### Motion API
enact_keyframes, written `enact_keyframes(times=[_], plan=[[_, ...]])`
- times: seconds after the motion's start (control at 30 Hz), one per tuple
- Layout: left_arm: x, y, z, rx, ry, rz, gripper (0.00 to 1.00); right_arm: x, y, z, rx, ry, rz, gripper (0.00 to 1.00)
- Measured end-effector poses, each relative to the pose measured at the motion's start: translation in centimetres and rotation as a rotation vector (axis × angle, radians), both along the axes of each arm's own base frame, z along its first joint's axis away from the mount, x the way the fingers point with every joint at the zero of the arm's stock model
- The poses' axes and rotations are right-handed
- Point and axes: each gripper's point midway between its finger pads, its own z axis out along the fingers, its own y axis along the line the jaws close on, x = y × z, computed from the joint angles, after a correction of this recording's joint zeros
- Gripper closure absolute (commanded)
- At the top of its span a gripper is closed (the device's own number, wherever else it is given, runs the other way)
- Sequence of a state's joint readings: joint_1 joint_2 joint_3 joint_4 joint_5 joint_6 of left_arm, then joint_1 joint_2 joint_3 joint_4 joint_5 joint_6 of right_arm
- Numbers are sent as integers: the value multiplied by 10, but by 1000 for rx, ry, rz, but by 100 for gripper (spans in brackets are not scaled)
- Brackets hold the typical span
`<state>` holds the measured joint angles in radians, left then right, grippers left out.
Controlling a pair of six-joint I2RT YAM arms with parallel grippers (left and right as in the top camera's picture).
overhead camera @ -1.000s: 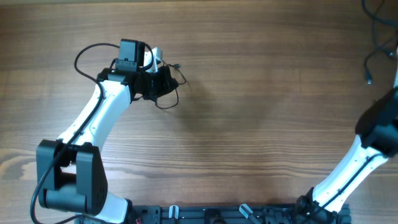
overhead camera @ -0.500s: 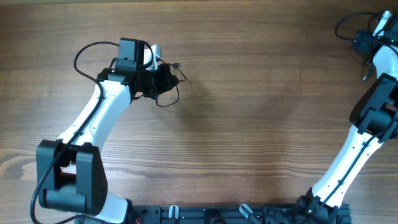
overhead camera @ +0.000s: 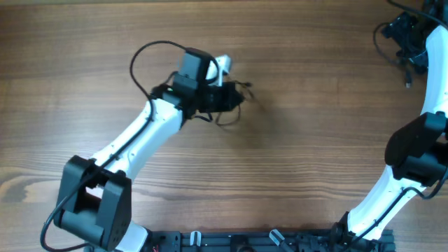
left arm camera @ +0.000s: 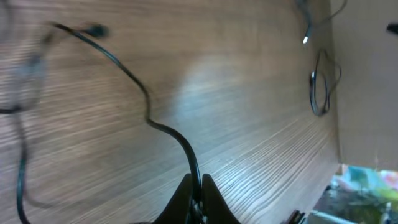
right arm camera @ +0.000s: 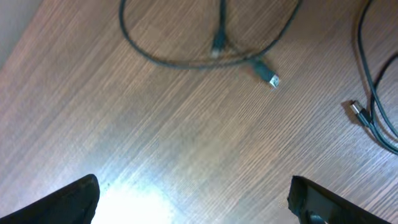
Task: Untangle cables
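Left gripper [left arm camera: 194,204]: clenched, its two fingers pinched together on a thin black cord.
Held cable [left arm camera: 149,117]: rises from the pinched fingertips, bends across the wood and ends in a small dark plug at the far left of the left wrist view. More of its loops are blurred at that view's left side. From overhead it is a small dark tangle just beside the gripper, left of the table's middle, in the far half.
Right gripper [right arm camera: 193,186]: released, fingers spread wide with only wood between them, hanging over the far right corner of the table [overhead camera: 308,147].
Loose cables [right arm camera: 180,61]: lying flat beyond the right gripper. One cord curves in an open loop and ends in a silver-tipped plug [right arm camera: 270,77]. A second plug lies inside that loop, and another cord with its plug runs down the right side of the view.
Writing: plugs and gripper bodies are too small or blurred to read.
Around: a thicker arm wire [overhead camera: 143,54] arches in a loop off the white left arm [overhead camera: 136,140]. The right arm [overhead camera: 413,161] stands along the right side.
Edges: the table's edge passes just beside the loose cables in the left wrist view, and another edge cuts the top left corner of the right wrist view.
Open room: a broad stretch of wood lies between the two grippers, which are well apart.
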<state>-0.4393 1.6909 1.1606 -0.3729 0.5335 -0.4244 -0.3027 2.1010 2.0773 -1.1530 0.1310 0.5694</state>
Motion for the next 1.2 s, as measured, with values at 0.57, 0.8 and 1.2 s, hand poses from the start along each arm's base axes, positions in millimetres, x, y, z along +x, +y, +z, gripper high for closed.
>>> enact_keyframes(times=[0.57, 0.8, 1.2], plan=[[35, 73, -19, 115, 77, 319, 0, -66, 276, -94, 510, 301, 727, 0], [31, 205, -45, 171, 333, 695, 0, -78, 382, -154, 614, 248, 398, 0], [20, 213, -50, 195, 386, 712, 0, -58, 390, -154, 385, 51, 221, 0]])
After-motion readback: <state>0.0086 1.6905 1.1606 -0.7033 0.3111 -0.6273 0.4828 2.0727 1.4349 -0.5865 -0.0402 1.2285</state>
